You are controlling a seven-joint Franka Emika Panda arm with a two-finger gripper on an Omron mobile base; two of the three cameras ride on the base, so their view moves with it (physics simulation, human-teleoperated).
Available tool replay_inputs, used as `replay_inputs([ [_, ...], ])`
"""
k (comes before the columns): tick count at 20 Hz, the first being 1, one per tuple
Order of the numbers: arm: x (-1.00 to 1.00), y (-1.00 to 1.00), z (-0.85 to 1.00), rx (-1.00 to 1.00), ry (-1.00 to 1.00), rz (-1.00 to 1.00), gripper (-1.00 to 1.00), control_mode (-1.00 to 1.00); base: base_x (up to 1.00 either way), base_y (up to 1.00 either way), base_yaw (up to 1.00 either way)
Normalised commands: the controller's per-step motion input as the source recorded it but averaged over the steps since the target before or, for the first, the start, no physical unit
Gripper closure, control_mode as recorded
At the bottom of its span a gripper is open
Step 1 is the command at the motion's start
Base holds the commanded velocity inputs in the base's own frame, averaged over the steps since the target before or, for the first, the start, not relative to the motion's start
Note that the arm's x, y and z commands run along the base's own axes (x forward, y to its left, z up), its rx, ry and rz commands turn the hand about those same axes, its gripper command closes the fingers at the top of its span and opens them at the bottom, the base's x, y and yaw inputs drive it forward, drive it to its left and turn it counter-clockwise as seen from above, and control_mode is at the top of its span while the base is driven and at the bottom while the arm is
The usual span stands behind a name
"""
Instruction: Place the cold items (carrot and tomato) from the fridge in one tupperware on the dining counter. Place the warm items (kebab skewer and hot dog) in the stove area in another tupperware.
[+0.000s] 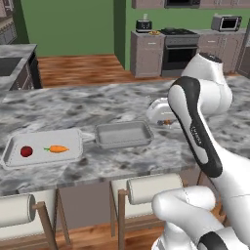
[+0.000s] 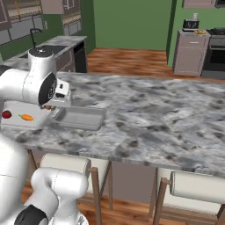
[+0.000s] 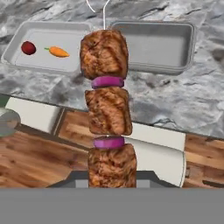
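Note:
My gripper point(image 3: 112, 178) is shut on the kebab skewer point(image 3: 106, 105), which shows three browned meat chunks with purple onion slices between them. The hand point(image 1: 162, 112) hovers in front of the marble dining counter point(image 1: 88, 105), with an empty grey tupperware point(image 1: 122, 135) point(image 2: 79, 117) point(image 3: 159, 43) ahead and to the right. To its left, a second tupperware point(image 1: 14, 142) point(image 3: 12, 51) holds the red tomato point(image 1: 26, 152) point(image 2: 6, 115) point(image 3: 28, 47) and the orange carrot point(image 1: 58, 149) point(image 2: 27, 117) point(image 3: 58, 52). A small yellowish thing point(image 1: 154, 33) lies on the far counter beside the stove; whether it is the hot dog I cannot tell.
Stools with cushioned backs point(image 1: 154, 188) point(image 2: 197, 186) stand under the counter's near edge. The stove point(image 1: 179, 46), a toaster point(image 1: 143, 25) and a microwave point(image 1: 226, 22) line the back wall. Bare marble point(image 2: 158, 110) stretches to the right of the tupperwares.

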Motion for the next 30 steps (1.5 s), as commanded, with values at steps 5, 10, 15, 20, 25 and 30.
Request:
replay_inputs([
  [5, 0.48, 0.00, -0.27, -0.04, 0.05, 0.66, 1.00, -1.00, 0.00, 0.00, 0.00],
  [10, 0.39, 0.07, -0.29, -0.08, 0.07, 0.63, 1.00, -1.00, 0.00, 0.00, 0.00],
  [15, 0.44, 0.07, -0.27, -0.12, 0.01, 0.55, 1.00, -1.00, 0.00, 0.00, 0.00],
  [20, 0.42, 0.00, -0.24, -0.08, 0.00, 0.44, 1.00, -1.00, 0.00, 0.00, 0.00],
  [25, 0.45, 0.00, -0.27, -0.01, 0.00, 0.30, 1.00, -1.00, 0.00, 0.00, 0.00],
  [30, 0.54, 0.00, -0.47, 0.00, -0.01, 0.08, 1.00, -1.00, 0.00, 0.00, 0.00],
])
